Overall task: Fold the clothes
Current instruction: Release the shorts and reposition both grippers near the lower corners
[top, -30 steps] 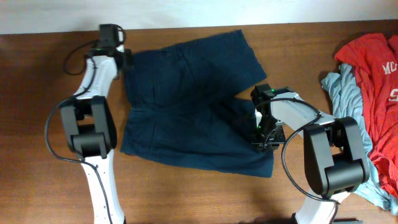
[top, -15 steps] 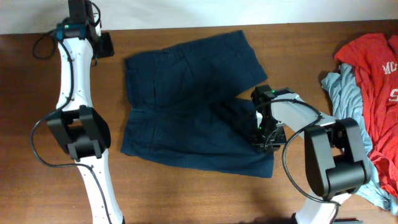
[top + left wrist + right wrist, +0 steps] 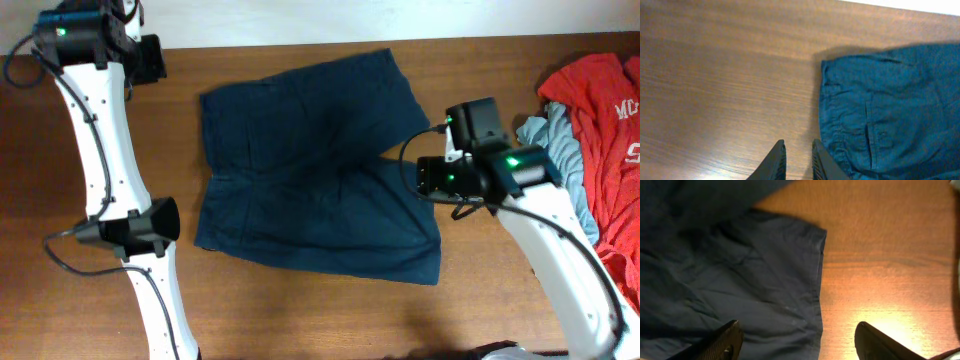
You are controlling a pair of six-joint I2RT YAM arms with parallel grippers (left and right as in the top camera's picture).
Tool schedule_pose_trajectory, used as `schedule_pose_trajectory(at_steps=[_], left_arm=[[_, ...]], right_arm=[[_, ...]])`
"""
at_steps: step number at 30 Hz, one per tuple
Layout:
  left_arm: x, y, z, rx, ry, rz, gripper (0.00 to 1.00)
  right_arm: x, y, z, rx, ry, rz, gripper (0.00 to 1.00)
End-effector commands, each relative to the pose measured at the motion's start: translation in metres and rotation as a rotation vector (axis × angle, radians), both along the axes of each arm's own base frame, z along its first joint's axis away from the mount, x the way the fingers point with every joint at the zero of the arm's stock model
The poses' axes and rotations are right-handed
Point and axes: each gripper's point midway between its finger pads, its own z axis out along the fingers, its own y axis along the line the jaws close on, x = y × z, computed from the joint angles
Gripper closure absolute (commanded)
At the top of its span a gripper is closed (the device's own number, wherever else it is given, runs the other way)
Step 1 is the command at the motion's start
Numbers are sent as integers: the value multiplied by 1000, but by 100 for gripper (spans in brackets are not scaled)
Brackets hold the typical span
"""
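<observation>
L hand point(image 3: 798, 144): fingers nearly together, nothing between them; upper left of overhead frame, over bare counter point(image 3: 715, 75), near a corner of navy shorts point(image 3: 300, 160).
R hand point(image 3: 797, 327): released, fingers spread wide, empty; mid-right of overhead frame, above shorts' hem edge.
Navy shorts: flat on counter, frame centre.
Red tee point(image 3: 600, 100): crumpled, far right edge, white lettering partly seen.
Grey-blue garment point(image 3: 555, 140): touching tee's left side and running under it.
</observation>
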Motion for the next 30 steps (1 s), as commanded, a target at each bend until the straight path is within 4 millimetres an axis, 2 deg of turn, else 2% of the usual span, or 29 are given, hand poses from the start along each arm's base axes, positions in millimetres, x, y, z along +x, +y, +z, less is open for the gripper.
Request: schedule_pose_trajectory(at_steps=[1, 3, 7, 9, 11, 14, 18, 21, 25, 30], left_arm=[[-22, -9, 62, 90, -129, 1, 81], [-37, -15, 89, 151, -178, 9, 80], [-68, -25, 119, 225, -200, 8, 71], [-87, -29, 121, 247, -164, -4, 70], [-106, -29, 112, 259, -104, -2, 65], [-134, -18, 83, 265, 27, 55, 61], [-172, -9, 19, 210, 252, 128, 60], [-189, -22, -32, 97, 405, 99, 60], [-201, -47, -98, -38, 541, 42, 60], [-219, -63, -160, -143, 626, 49, 60]], right_arm=[[0, -4, 2, -16, -8, -18, 23], [0, -5, 2, -16, -6, -18, 22], [0, -4, 2, -16, -7, -19, 22], [0, -5, 2, -16, -6, -19, 21], [0, -5, 2, -16, -6, -19, 21], [0, -4, 2, -16, -5, -18, 19], [-3, -4, 1, -14, 6, -17, 13], [-4, -5, 0, -7, 15, -32, 9], [-7, -18, -5, 39, 52, -120, 5], [-16, -38, -19, 136, 154, -191, 4]])
